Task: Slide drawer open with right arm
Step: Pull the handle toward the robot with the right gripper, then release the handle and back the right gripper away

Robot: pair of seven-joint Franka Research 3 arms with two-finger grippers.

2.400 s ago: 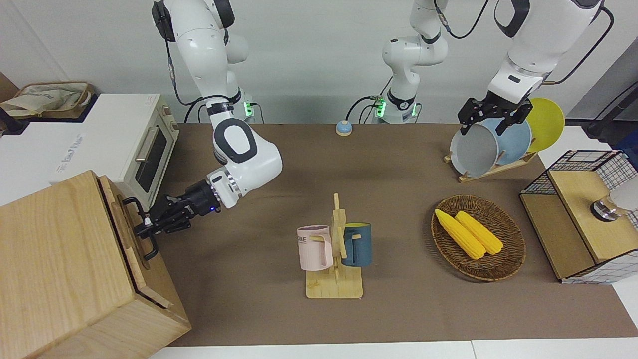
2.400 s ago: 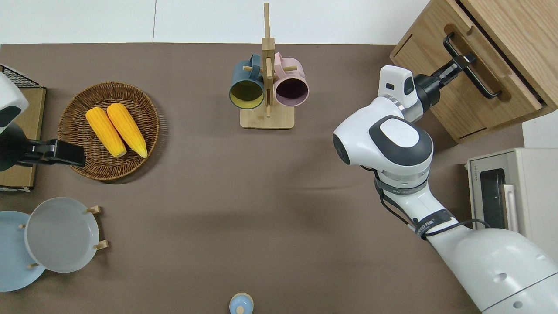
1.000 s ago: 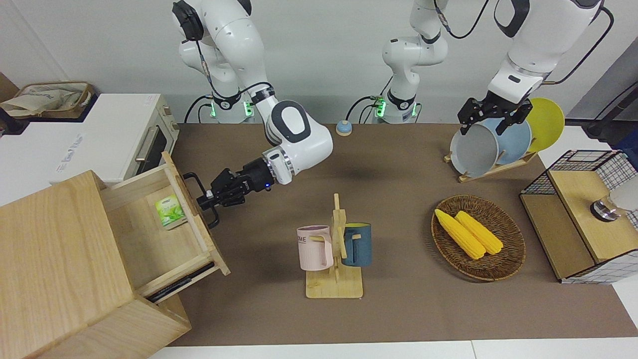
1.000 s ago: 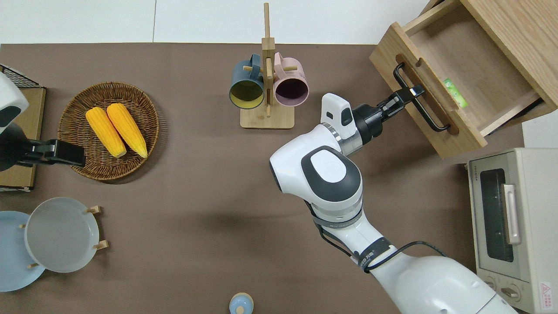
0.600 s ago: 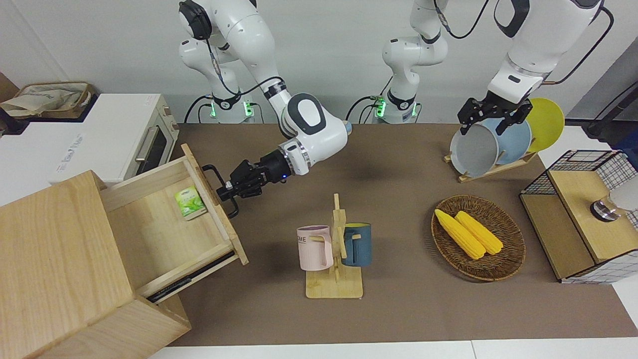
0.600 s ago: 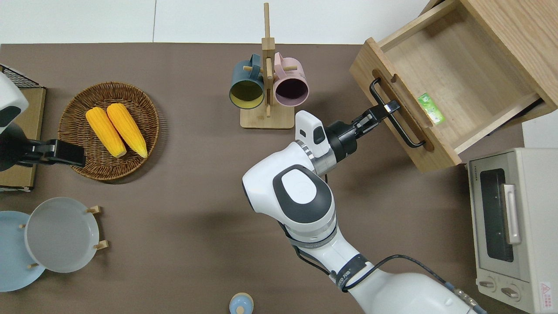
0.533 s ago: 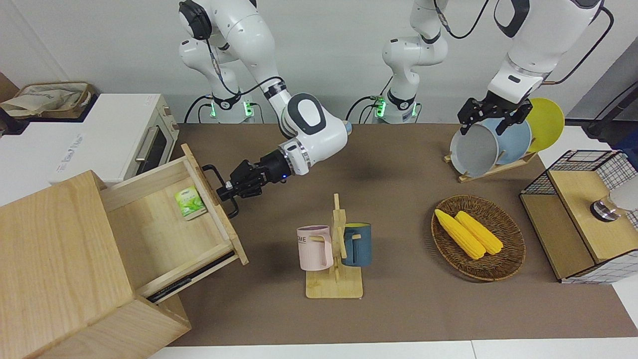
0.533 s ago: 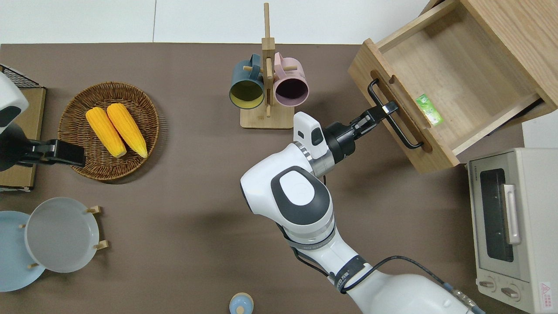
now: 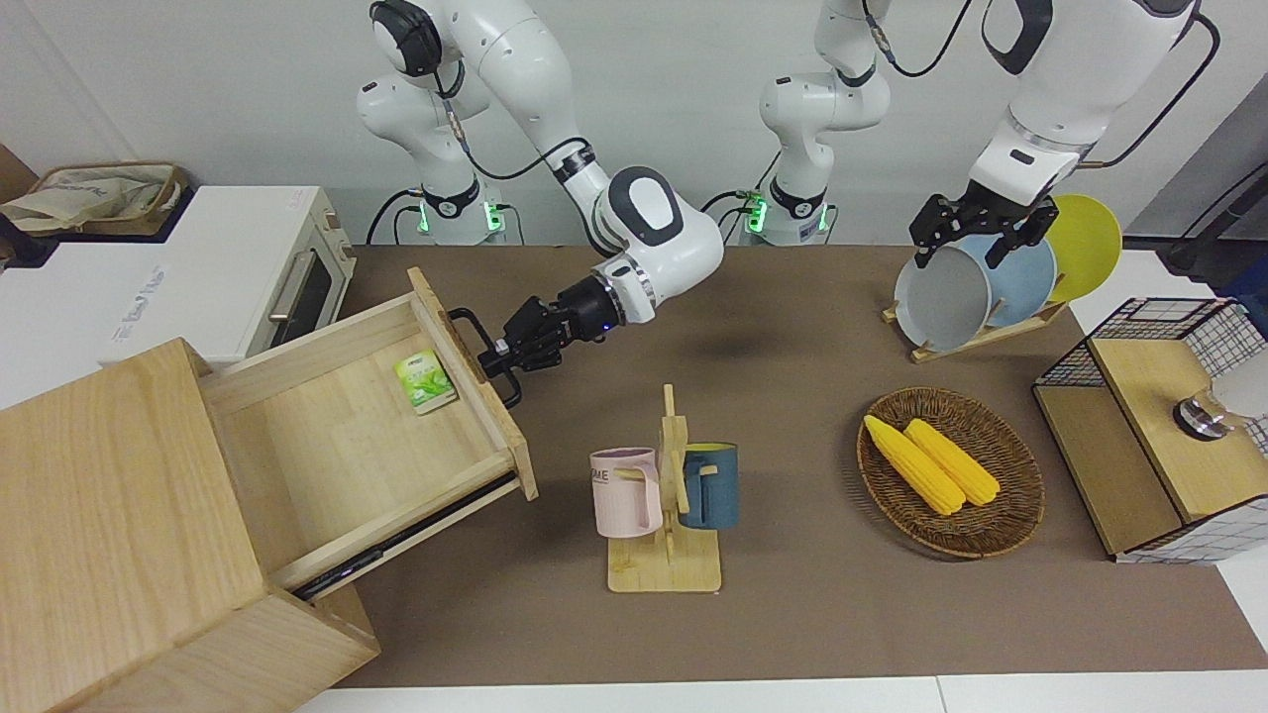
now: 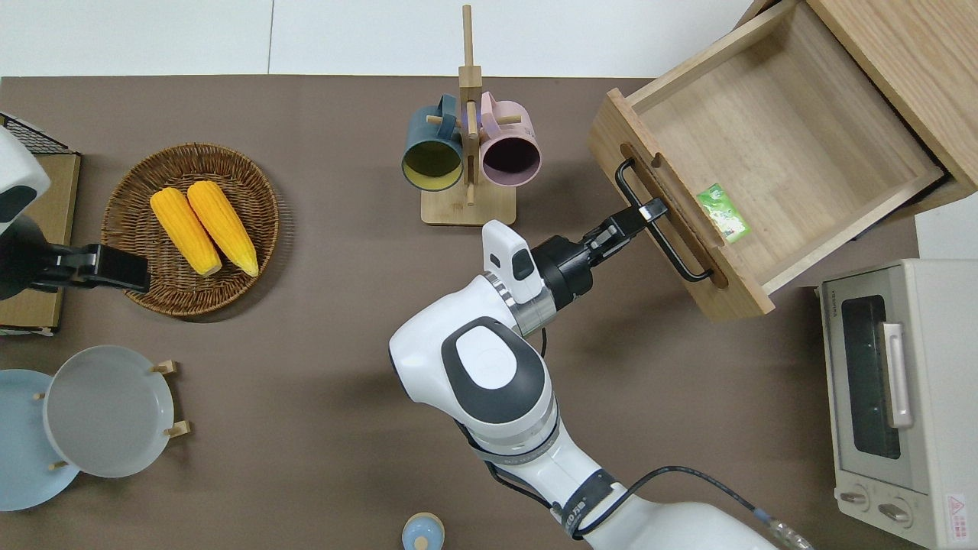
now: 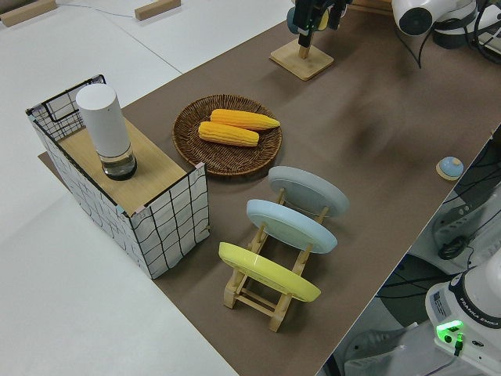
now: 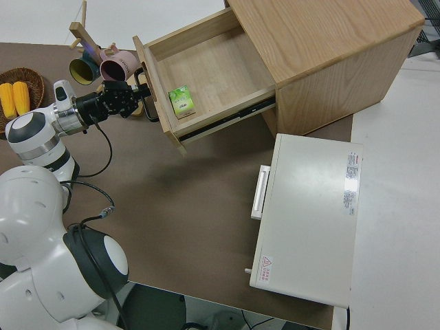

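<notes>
The wide light-wood drawer (image 9: 347,446) stands pulled well out of the pale wooden cabinet (image 9: 109,495) at the right arm's end of the table. It also shows in the overhead view (image 10: 772,145) and the right side view (image 12: 206,75). My right gripper (image 9: 500,356) is shut on the drawer's black U-shaped handle (image 10: 661,229), near the handle's middle. A small green packet (image 10: 722,212) lies in the drawer against the inside of its front panel. My left arm is parked, its gripper (image 9: 981,233) open.
A wooden mug rack (image 9: 666,495) with a pink and a blue mug stands beside the open drawer front. A white toaster oven (image 9: 228,287) sits next to the cabinet, nearer to the robots. A basket of corn (image 9: 949,470), a plate rack (image 9: 976,287) and a wire-and-wood rack (image 9: 1159,426) are toward the left arm's end.
My right gripper has kept hold of the handle and drawn the drawer from nearly shut to wide open, toward the table's middle. The green packet has come into view. The left arm has not moved.
</notes>
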